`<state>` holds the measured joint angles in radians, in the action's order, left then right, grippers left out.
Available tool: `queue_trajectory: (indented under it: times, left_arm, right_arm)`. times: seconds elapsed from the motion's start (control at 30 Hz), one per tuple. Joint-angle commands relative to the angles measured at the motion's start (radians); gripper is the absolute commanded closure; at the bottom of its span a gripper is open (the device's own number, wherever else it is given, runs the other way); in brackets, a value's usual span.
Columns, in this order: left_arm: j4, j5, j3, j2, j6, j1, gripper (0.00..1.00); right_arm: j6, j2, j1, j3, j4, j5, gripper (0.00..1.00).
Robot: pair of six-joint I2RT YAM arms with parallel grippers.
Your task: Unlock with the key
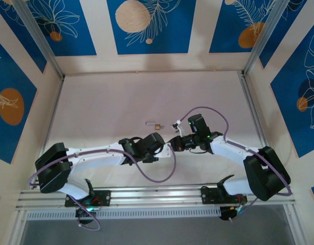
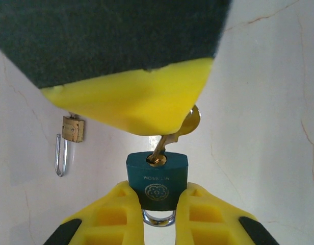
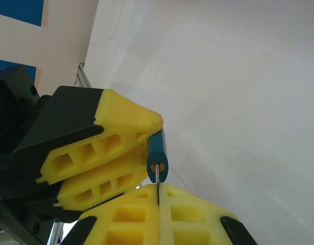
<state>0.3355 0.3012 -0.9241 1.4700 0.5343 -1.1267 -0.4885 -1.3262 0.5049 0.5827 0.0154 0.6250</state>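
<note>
Key (image 2: 162, 147) sitting in the teal padlock's (image 2: 157, 181) keyhole, above a pale, hairline-cracked table (image 1: 121, 102).
The left gripper (image 2: 158, 198) is clamping the teal padlock's body, and the right gripper (image 3: 158, 194) is pinching the key right at the keyhole. A small brass padlock (image 2: 73, 129) is lying on the table near the teal padlock, and blue leaf-patterned wall panels (image 1: 147, 25) are standing well beyond it.

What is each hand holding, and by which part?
The left hand grips the dark blue padlock by the sides of its body; the right hand pinches the key by its head.
</note>
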Motion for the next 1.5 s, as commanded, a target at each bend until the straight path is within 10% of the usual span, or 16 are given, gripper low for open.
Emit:
queue_trajectory:
  times: [0.0,1.2,1.47]
  left_arm:
    - [-0.043,-0.040,-0.025,0.000,0.019,-0.032,0.92]
    - [-0.105,-0.101,-0.105,-0.007,-0.087,-0.050,0.96]
    - [-0.049,-0.001,-0.081,0.034,-0.070,-0.033,0.96]
  right_arm:
    - [-0.005,-0.017,0.012,0.040,-0.006,-0.005,1.00]
    - [0.053,-0.066,0.091,0.055,-0.023,-0.148,0.99]
    - [-0.014,0.045,0.005,0.044,0.033,-0.186,0.72]
